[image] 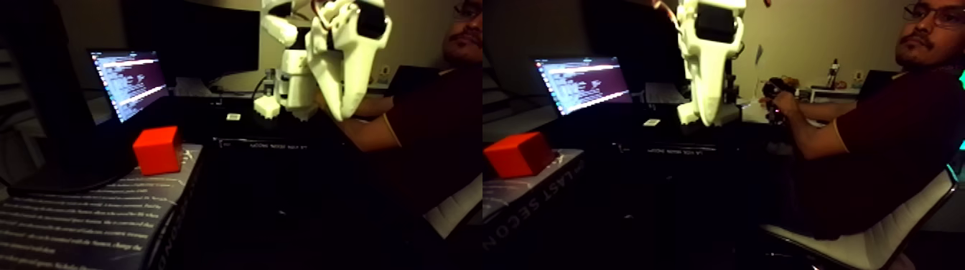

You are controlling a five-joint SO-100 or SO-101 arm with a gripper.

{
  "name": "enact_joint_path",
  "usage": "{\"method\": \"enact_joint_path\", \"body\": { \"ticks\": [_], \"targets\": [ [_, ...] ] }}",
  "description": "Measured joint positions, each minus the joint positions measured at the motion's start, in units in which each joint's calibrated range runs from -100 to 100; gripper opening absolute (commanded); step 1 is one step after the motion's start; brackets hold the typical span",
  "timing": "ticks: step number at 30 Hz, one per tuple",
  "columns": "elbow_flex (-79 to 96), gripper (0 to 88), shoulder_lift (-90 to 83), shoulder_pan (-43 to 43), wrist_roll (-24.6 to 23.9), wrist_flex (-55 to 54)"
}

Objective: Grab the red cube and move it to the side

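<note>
On the right of each half of the fixed view, a person (876,136) is seen seated in a white-edged chair (883,240), one hand (779,100) held around a dark control device. Behind, a lit laptop (129,82) is shown with lines of pale text too small to be read. At the lower left, a dark book (79,222) is laid flat; rows of white print cover its top but are too blurred to be made out. Along its spine, letters lying sideways can be partly read as "LAST SECON" in the right half. High in the middle, a white arm (298,79) is seen, with its gripper (343,111) hung in the air pointing down, well apart from the book. Whether its fingers are apart or together cannot be told, since they are seen as one pale blurred shape; nothing is seen held in them. On the book's far corner, near the spine, the red cube (158,149) is rested, below and left of the gripper.
</note>
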Motion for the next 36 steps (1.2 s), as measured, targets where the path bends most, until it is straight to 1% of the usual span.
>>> {"method": "enact_joint_path", "body": {
  "ticks": [4, 11, 17, 36],
  "targets": [
    [6.72, 0.7, -8.41, 0.46, -3.3, -0.16],
    [13.43, 0.7, -17.92, 5.33, -8.23, -0.16],
    [14.61, 0.7, -22.13, 7.03, -8.65, -0.16],
    [15.34, 0.7, -24.91, 7.34, -8.65, 0.9]
  ]
}}
